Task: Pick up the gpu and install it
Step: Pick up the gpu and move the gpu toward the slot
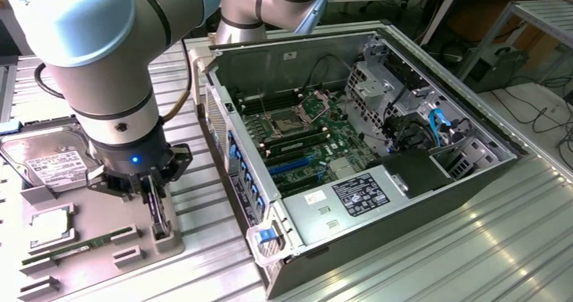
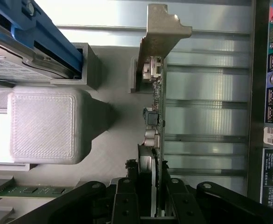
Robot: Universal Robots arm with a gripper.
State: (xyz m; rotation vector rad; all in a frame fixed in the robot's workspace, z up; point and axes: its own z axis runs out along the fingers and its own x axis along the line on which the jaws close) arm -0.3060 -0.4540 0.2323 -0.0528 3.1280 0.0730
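Note:
The gpu (image 1: 161,215) is a thin black card standing on edge at the right side of the grey parts tray (image 1: 98,262). In the wrist view the gpu (image 2: 156,112) appears edge-on, its pale metal bracket (image 2: 162,32) at the far end by a tray holder. My gripper (image 1: 154,203) points straight down over it. Its black fingers (image 2: 127,191) press on both faces of the card, so my gripper (image 2: 151,177) is shut on it. The open computer case (image 1: 447,201) lies to the exterior view's right, with the motherboard's blue slots (image 1: 288,164) exposed.
On the tray sit a silver hard drive (image 1: 49,161), a processor (image 1: 49,225) and a green memory stick (image 1: 85,245). A grey block (image 2: 45,123) stands beside the card. The case's rear port panel (image 2: 272,88) is close by. Ribbed metal table (image 1: 447,262) surrounds everything.

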